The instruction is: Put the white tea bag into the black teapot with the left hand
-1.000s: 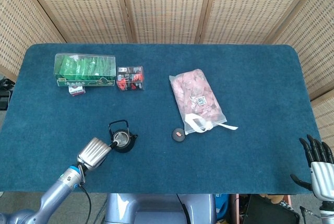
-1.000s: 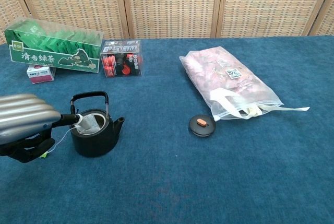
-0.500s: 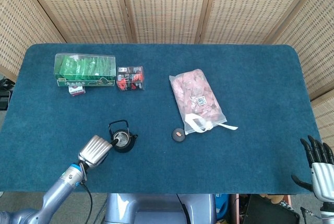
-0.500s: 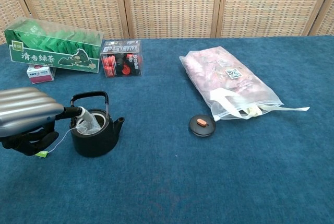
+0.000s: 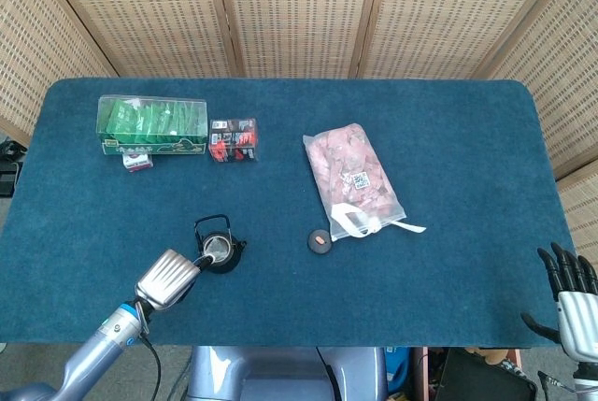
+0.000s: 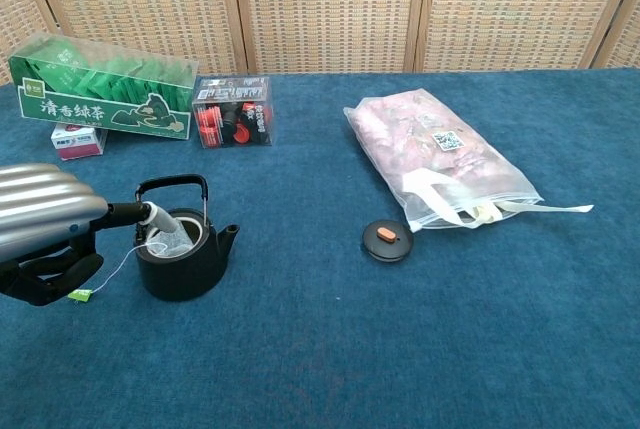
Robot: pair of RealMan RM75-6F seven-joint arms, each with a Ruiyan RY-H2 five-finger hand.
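Observation:
The black teapot point(image 5: 219, 253) point(image 6: 182, 254) stands lidless near the table's front left. In its mouth sits the white tea bag point(image 6: 172, 239). A thin string runs from it over the rim to a green tag point(image 6: 78, 295) low beside the pot. My left hand point(image 5: 168, 278) point(image 6: 45, 219) hovers just left of the pot, fingers mostly curled in. One fingertip point(image 6: 150, 214) reaches the rim by the bag, and the thumb curls underneath, apart from it. My right hand point(image 5: 565, 293) hangs off the table's front right corner with its fingers spread, holding nothing.
The pot's round lid point(image 5: 320, 242) point(image 6: 387, 239) lies right of the teapot. Beyond it is a clear bag of pink contents point(image 5: 353, 181) point(image 6: 440, 154). At the back left stand a green tea box point(image 5: 152, 125) point(image 6: 100, 99), a small pink-and-white box point(image 6: 78, 139) and a black-and-red box point(image 5: 233, 139) point(image 6: 232, 124).
My left hand has drawn back slightly toward the front edge. The tea bag has risen a little in the pot's mouth. The right hand has not moved.

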